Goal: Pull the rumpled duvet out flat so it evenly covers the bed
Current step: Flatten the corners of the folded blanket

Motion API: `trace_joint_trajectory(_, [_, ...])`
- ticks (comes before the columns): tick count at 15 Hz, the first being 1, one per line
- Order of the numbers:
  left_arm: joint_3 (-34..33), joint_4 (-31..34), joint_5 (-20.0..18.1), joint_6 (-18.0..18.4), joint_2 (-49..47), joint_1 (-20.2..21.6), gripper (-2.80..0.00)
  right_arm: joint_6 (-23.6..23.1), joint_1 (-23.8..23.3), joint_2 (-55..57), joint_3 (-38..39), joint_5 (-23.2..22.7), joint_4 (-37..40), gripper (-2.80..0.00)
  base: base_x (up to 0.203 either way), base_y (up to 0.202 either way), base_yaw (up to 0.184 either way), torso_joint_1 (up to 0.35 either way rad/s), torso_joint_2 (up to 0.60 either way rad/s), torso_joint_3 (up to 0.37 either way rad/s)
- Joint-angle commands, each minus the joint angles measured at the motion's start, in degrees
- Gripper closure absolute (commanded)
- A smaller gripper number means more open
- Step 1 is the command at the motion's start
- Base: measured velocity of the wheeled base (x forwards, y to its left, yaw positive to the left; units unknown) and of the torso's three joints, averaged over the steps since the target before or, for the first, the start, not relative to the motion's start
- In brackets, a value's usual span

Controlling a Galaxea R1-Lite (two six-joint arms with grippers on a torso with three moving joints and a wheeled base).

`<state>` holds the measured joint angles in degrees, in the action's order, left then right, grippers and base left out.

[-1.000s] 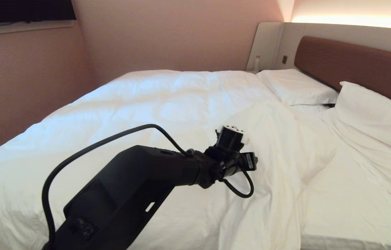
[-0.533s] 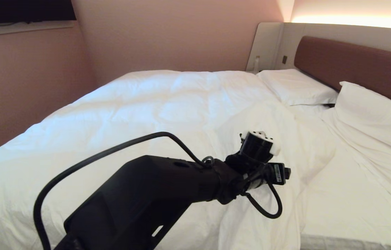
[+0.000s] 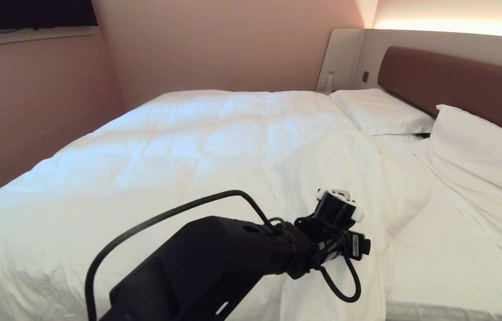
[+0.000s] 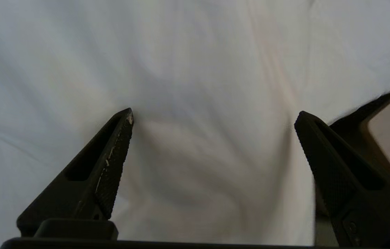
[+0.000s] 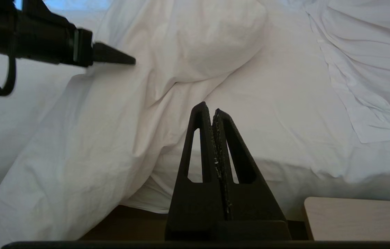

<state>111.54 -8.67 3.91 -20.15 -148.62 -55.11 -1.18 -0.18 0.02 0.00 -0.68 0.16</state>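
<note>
Duvet (image 3: 179, 147) covers most of the bed (image 3: 411, 267), puffy and faintly quilted, with a rumpled flap folded back at its near corner, right under the left gripper (image 4: 214, 116). That gripper hangs just over the flap with its two fingers (image 4: 111, 166) spread wide and nothing between them; the fabric below them is creased. In the right wrist view the same flap (image 5: 87, 138) drapes over the bed's near edge down to the dark base. Beyond the left gripper, toward the headboard (image 3: 455, 84), bare sheet (image 3: 433, 263) shows, and two pillows (image 3: 380, 111) lie against the brown padding. The right gripper (image 5: 213, 110) sits low at the bedside, fingers pressed together and holding nothing, next to a pale wooden surface (image 5: 354, 218). No writing can be read. Pink walls (image 3: 215, 44) close the room, pale grey panels frame the headboard, and a lit strip glows above it.
</note>
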Motion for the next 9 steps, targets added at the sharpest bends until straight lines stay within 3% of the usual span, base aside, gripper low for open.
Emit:
trace_joint_trajectory(1, [0.1, -0.3, 0.1, 0.8, -2.2, -0.2, -2.8, 0.0, 0.0, 0.0, 0.0, 0.0, -0.1, 0.0, 0.0, 0.0, 0.0, 0.0, 0.0, 0.0])
trace_joint_trajectory(9, [0.3, -0.2, 4.8, 8.3, -8.1, 0.7, -2.8, 0.0, 0.0, 0.0, 0.0, 0.0, 0.0, 0.0, 0.0, 0.0, 0.0, 0.0, 0.0, 0.0])
